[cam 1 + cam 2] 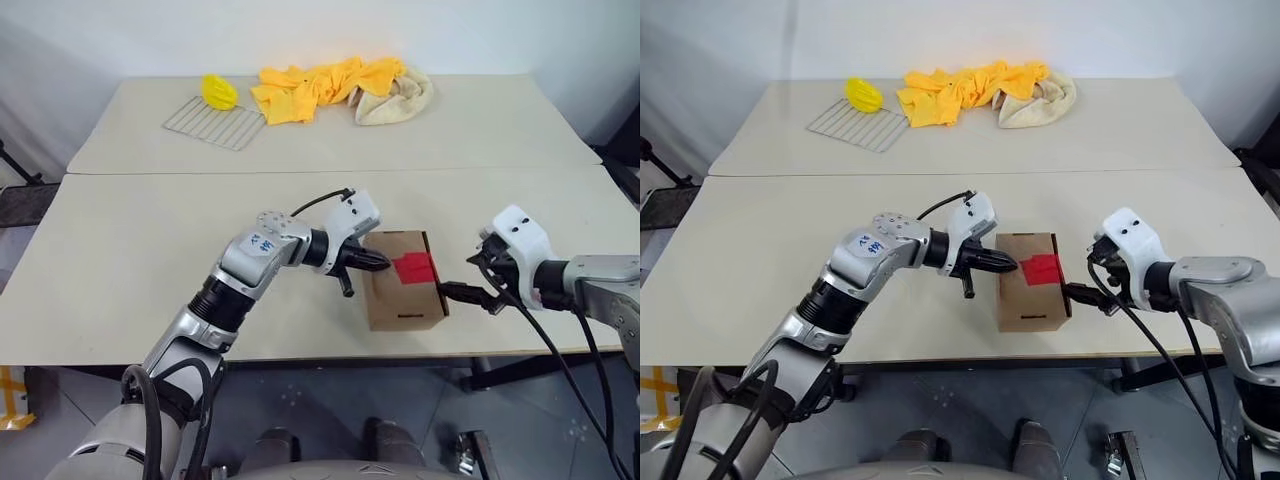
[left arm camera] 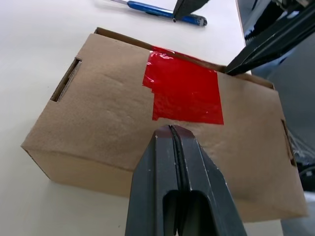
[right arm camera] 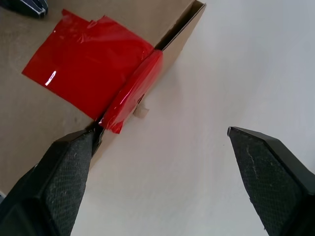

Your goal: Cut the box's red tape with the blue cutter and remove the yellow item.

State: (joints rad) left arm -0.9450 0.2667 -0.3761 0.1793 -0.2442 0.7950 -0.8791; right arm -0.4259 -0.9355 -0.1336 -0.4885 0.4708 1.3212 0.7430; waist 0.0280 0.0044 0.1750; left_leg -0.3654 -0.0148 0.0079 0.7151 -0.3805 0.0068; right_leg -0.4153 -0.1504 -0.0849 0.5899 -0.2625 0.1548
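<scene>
The brown box (image 1: 403, 298) lies closed near the table's front edge, with the red tape (image 1: 415, 266) across its top and folded over its right side (image 3: 132, 94). My left gripper (image 1: 377, 263) is shut and empty, its tips (image 2: 172, 132) over the box's top just left of the tape. At the box's right side my right gripper (image 1: 468, 296) is open, and one finger (image 3: 64, 167) is close to the taped edge. The blue cutter (image 2: 162, 10) lies on the table to the right of the box, by the right gripper's fingers. The yellow item is on the wire rack.
At the table's far side are a wire rack (image 1: 212, 124) with a yellow lump (image 1: 219, 91) on it, a yellow cloth (image 1: 320, 86) and a beige cloth (image 1: 400, 98). A seam (image 1: 300, 171) joins the two tabletops. The table's front edge runs just below the box.
</scene>
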